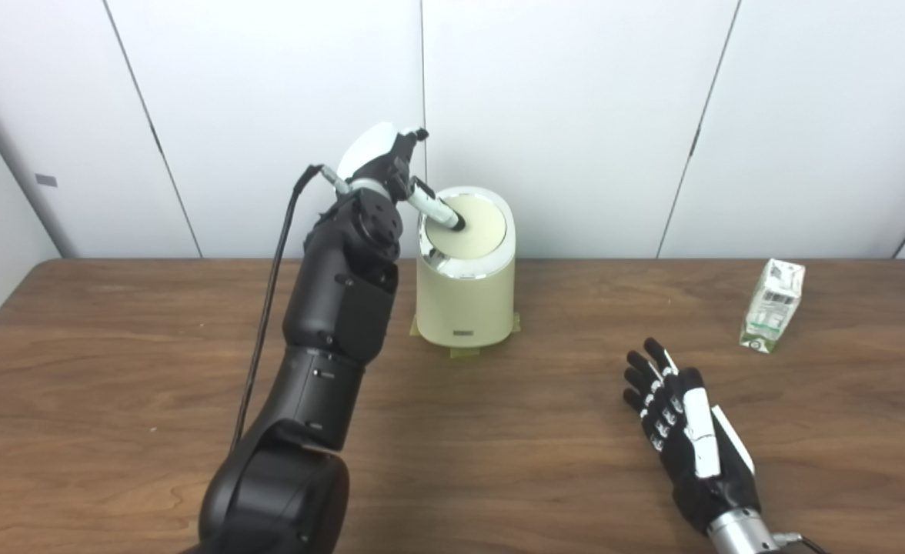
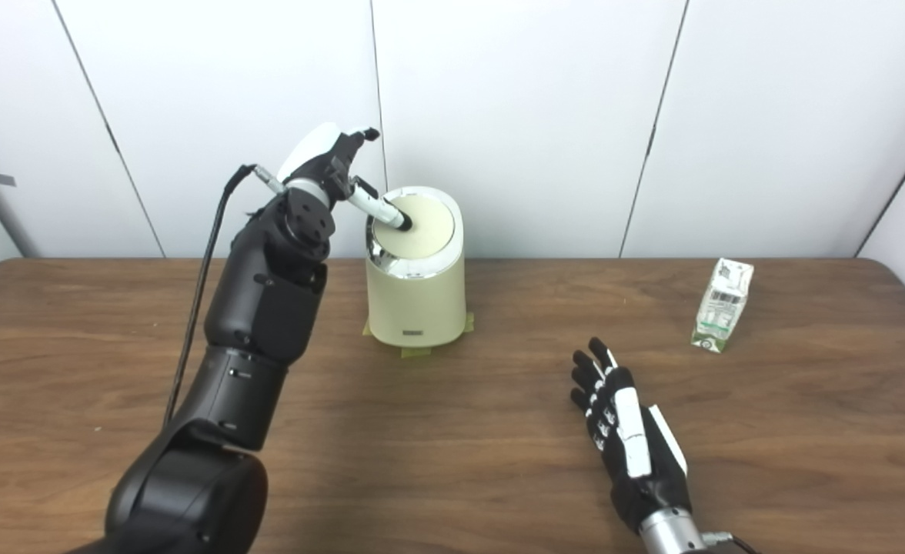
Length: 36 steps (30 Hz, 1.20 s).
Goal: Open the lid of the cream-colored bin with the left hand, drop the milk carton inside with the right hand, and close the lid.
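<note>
The cream-colored bin [image 1: 465, 300] stands at the back middle of the table, with a chrome rim and a round cream lid [image 1: 472, 225] that looks closed. My left hand [image 1: 388, 165] is raised beside the bin's top left, and one finger [image 1: 437, 209] reaches out and touches the lid. It holds nothing. The milk carton [image 1: 773, 305], white and green, stands upright at the far right of the table. My right hand [image 1: 683, 431] is open and empty, fingers spread, low over the table front right, well short of the carton.
The bin rests on small yellow tape marks [image 1: 464, 352]. The brown wooden table [image 1: 114, 369] runs to a white panelled wall [image 1: 576, 115] just behind the bin. My left arm [image 1: 329, 308] stands tall to the left of the bin.
</note>
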{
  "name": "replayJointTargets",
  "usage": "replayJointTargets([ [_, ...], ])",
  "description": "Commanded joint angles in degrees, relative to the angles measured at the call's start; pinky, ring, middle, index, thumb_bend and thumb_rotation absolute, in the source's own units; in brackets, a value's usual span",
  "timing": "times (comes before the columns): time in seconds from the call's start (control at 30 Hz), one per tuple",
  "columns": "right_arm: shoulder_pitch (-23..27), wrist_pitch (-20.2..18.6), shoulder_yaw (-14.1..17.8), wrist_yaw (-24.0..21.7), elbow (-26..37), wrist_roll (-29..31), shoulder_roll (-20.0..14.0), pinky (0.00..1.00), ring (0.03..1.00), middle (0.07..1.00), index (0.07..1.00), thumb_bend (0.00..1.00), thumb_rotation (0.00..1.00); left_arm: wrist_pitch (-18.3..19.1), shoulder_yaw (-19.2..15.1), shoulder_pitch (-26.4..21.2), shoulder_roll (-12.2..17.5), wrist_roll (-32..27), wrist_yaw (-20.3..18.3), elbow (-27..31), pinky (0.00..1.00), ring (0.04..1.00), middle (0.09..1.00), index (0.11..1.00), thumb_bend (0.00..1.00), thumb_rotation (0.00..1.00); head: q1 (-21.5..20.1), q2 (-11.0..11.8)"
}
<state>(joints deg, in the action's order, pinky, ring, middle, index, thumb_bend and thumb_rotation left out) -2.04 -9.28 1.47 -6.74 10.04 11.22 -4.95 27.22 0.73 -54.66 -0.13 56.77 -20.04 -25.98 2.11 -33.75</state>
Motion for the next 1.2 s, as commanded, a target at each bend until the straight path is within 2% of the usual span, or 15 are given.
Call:
replayJointTargets([
  [0.0, 1.11, 0.68, -0.26, 0.04, 2.33, -0.35, 0.24, 0.96, 0.97, 0.959, 0.99, 0.62, 1.0, -0.37, 3.11, -4.4, 1.34, 0.47, 2.5, 1.21, 0.79, 0.917, 0.958, 0.942, 0.9, 0.0, -0.18, -0.1],
  [0.13, 1.11, 0.31, -0.37, 0.36, 2.89, -0.89, 0.57, 0.95, 0.965, 0.955, 0.984, 0.62, 1.0, -0.4, 7.7, -3.89, 3.1, -0.28, 3.84, 1.64, 0.81, 0.92, 0.952, 0.925, 0.91, 0.0, -0.24, -0.17],
  [0.3, 1.01, 0.18, -0.55, 0.26, 3.25, -1.25, 0.85, 0.95, 0.972, 0.962, 0.99, 0.63, 1.0, -0.68, 10.84, -3.49, 4.74, -2.41, 6.25, 1.82, 0.9, 0.946, 0.947, 0.929, 0.89, 0.0, -0.44, -0.3],
  [0.43, 1.02, 0.29, -0.68, 0.26, 3.39, -1.78, 0.99, 0.95, 0.971, 0.961, 0.986, 0.64, 0.99, -0.66, 13.84, -3.39, 6.34, -2.68, 6.36, 2.08, 0.96, 0.963, 0.958, 0.938, 0.89, 0.0, -0.55, -0.46],
  [0.57, 1.04, 0.38, -0.76, 0.44, 3.44, -2.22, 1.24, 0.94, 0.967, 0.959, 0.985, 0.64, 0.99, -1.34, 18.27, -2.71, 8.08, -1.4, 6.95, 1.91, 0.97, 0.971, 0.963, 0.947, 0.91, 0.0, -0.56, -0.53],
  [0.77, 1.01, 0.18, -0.7, 0.33, 3.79, -2.37, 1.53, 0.94, 0.969, 0.962, 0.985, 0.64, 0.99, -2.99, 26.17, -0.9, 9.77, 2.45, 10.89, -0.13, 0.99, 0.963, 0.964, 0.949, 0.98, 0.0, -0.9, -0.67],
  [0.87, 0.87, 0.12, -0.66, 0.47, 4.21, -2.79, 1.61, 0.94, 0.969, 0.961, 0.986, 0.64, 1.0, -3.04, 29.14, -0.5, 10.48, 3.78, 10.6, 0.35, 1.0, 0.979, 0.977, 0.947, 0.98, 0.0, -1.07, -0.79],
  [0.97, 0.86, -0.16, -0.36, 0.62, 4.61, -2.72, 1.7, 0.95, 0.969, 0.96, 0.985, 0.64, 1.0, -2.09, 29.2, -0.67, 11.0, 3.28, 8.9, 2.03, 1.0, 0.978, 0.976, 0.949, 0.98, 0.02, -1.08, -1.0],
  [1.03, 0.87, -0.47, 0.13, 0.54, 4.84, -1.94, 1.67, 0.95, 0.972, 0.963, 0.987, 0.63, 1.0, -1.11, 27.46, -1.08, 11.07, 1.71, 7.86, 3.1, 1.0, 0.976, 0.971, 0.95, 0.98, 0.02, -1.03, -1.08],
  [1.13, 0.83, -0.97, 0.7, 0.58, 5.05, -1.58, 1.5, 0.95, 0.972, 0.964, 0.99, 0.62, 1.0, -0.38, 22.97, -1.62, 10.8, -1.13, 5.17, 4.78, 1.0, 0.982, 0.979, 0.954, 0.92, 0.02, -0.97, -1.14],
  [1.17, 0.78, -1.06, 0.83, 0.52, 5.11, -1.57, 1.37, 0.95, 0.972, 0.965, 0.991, 0.62, 1.0, -0.33, 18.99, -1.72, 10.01, -3.07, 3.8, 6.16, 1.0, 0.985, 0.982, 0.955, 0.92, 0.03, -1.05, -1.2],
])
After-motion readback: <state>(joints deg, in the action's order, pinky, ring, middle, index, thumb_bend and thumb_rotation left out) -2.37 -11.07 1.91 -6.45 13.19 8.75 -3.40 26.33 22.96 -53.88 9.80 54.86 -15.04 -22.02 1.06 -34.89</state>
